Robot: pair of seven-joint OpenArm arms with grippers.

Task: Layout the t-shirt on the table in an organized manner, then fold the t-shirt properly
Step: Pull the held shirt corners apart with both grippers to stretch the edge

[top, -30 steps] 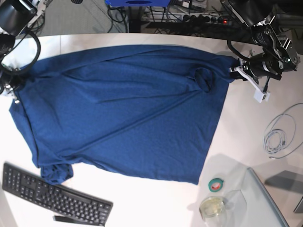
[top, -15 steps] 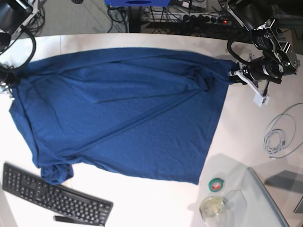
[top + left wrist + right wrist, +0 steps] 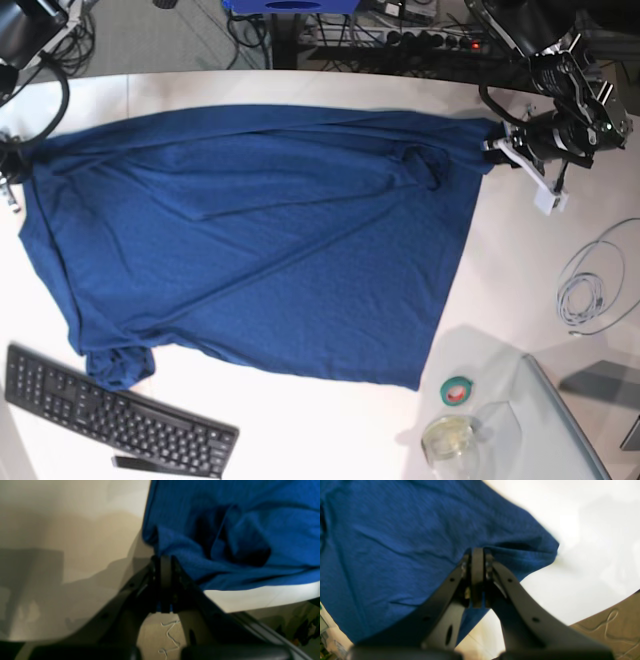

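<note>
T-shirt [image 3: 260, 240] lies spread over the white bench [image 3: 520, 270], filling most of the base view, stretched between the two arms along its far edge. The left gripper [image 3: 162, 560] is clenched on a corner of cloth at the base view's right, where a small bunched fold sits just beside the grip. The right gripper [image 3: 477, 551] is likewise pinched tight on the opposite corner at the base view's left (its tips are hard to make out from above, but the wrist view shows cloth caught between the jaws).

By the look of it, the laying-out is well along but not finished. The body is mostly flat, yet long diagonal creases run across it, and one sleeve is crumpled into a lump near the keyboard [image 3: 115, 415] at the near left. No fold has been made, so the whole folding part is left.

A roll of green tape [image 3: 458, 391] and a clear lidded cup [image 3: 450, 437] stand near the near-right hem, apart from the cloth; a coiled cable [image 3: 590, 285] lies farther right. Any smoothing toward that side could, I judge, drag cloth into them.
</note>
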